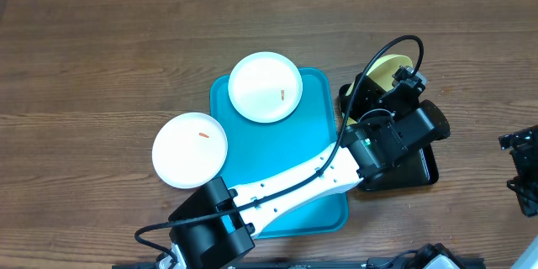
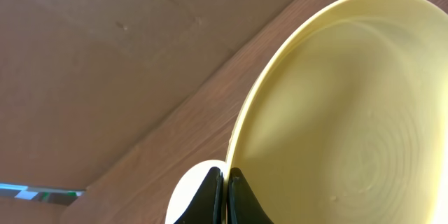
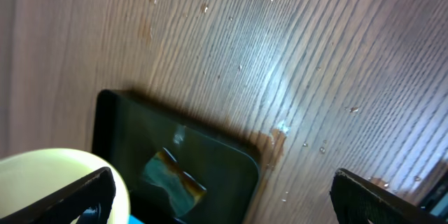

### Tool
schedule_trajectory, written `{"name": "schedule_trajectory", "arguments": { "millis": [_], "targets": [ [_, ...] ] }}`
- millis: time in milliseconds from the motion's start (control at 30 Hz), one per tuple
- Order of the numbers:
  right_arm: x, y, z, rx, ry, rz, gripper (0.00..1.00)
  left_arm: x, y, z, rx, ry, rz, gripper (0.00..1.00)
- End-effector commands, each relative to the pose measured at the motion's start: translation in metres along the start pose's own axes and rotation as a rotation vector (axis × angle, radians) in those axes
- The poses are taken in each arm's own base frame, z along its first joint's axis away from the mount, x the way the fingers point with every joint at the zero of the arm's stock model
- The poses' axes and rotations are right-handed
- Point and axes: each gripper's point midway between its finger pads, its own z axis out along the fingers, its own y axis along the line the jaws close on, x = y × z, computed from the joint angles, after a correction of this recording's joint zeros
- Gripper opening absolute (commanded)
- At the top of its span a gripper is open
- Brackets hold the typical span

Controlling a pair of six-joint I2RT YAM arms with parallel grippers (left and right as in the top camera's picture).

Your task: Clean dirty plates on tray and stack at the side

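Left gripper [image 2: 225,185] clamps the pale yellow plate [image 2: 350,112] by its rim, tipped over the black tray [image 1: 420,168] (likely to dump its dirt there); right gripper [image 3: 224,190] gapes empty beside that tray.

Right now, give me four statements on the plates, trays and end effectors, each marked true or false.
The left end effector pinches the yellow plate by its rim. True.
The black tray sits right of the blue tray. True.
Both white plates rest on the black tray. False: one white plate rests on the blue tray, the other white plate mostly on the table.
The right end effector holds a plate. False: it is open and empty.
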Motion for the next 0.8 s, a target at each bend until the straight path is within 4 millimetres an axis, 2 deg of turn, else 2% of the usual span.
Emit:
{"name": "schedule_trajectory", "arguments": {
  "millis": [0, 200, 300, 333, 367, 433, 467, 567, 600, 667, 700, 767],
  "targets": [
    [-0.002, 0.006, 0.002, -0.043, 0.03, 0.025, 1.0, -0.013, 0.008, -0.002, 0.01, -0.021, -0.059, 0.04],
    [-0.003, 0.004, 0.011, -0.027, 0.064, 0.036, 1.0, -0.012, 0.003, -0.001, 0.057, -0.018, -0.064, 0.04],
    [-0.003, 0.003, 0.014, -0.021, 0.077, 0.041, 1.0, -0.018, 0.029, -0.001, -0.057, -0.026, -0.092, 0.04],
    [-0.003, 0.003, 0.015, -0.019, 0.082, 0.042, 1.0, -0.02, 0.032, -0.003, -0.06, -0.028, -0.116, 0.04],
    [-0.003, 0.002, 0.016, -0.018, 0.084, 0.043, 1.0, -0.019, 0.026, -0.005, -0.008, -0.024, -0.157, 0.04],
    [-0.001, 0.002, 0.016, -0.014, 0.092, 0.046, 1.0, -0.016, -0.001, -0.006, 0.158, -0.009, -0.147, 0.04],
    [-0.001, 0.002, 0.016, -0.014, 0.094, 0.046, 1.0, -0.014, -0.001, -0.004, 0.168, -0.003, -0.138, 0.04],
    [0.003, 0.0, 0.016, -0.005, 0.111, 0.052, 1.0, -0.019, 0.036, -0.007, 0.062, -0.006, -0.218, 0.04],
    [0.004, -0.001, 0.016, -0.004, 0.113, 0.053, 1.0, -0.019, 0.036, -0.01, 0.104, 0.001, -0.268, 0.04],
    [0.004, -0.001, 0.016, -0.003, 0.115, 0.054, 1.0, -0.023, 0.018, -0.014, 0.294, 0.007, -0.26, 0.04],
    [0.004, -0.001, 0.016, -0.004, 0.114, 0.054, 1.0, -0.023, 0.026, -0.01, 0.281, 0.001, -0.221, 0.04],
    [0.005, -0.001, 0.016, -0.003, 0.116, 0.054, 1.0, -0.02, 0.059, -0.005, 0.162, 0.012, -0.284, 0.04]
  ]
}}
